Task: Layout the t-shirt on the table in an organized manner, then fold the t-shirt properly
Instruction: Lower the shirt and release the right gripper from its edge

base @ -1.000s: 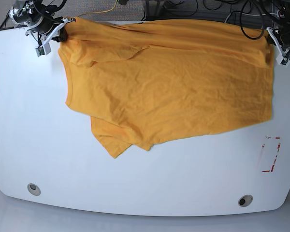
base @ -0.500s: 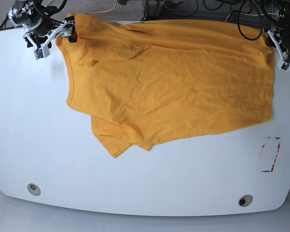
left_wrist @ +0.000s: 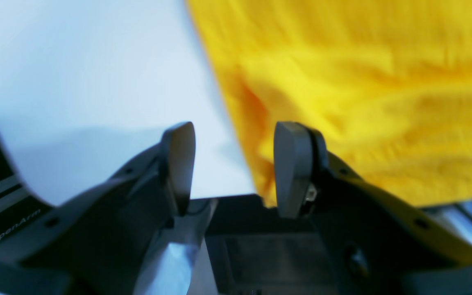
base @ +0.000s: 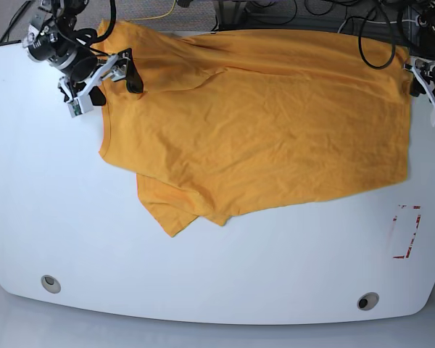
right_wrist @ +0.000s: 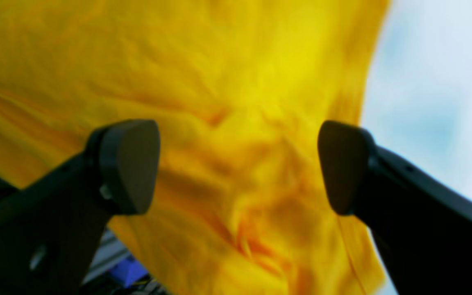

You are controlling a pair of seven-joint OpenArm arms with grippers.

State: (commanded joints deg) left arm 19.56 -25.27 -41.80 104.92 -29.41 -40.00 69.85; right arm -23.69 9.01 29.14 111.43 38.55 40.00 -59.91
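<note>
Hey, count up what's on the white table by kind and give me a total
T-shirt: 1
Round holes in the table: 2
Red outline mark: 1
Robot hands: 2, right hand, left hand
Total: 6

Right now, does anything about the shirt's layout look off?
Yes. The t-shirt isn't flat: its sleeve is folded under near the table's front, and the cloth drapes over the far edge, wrinkled.
</note>
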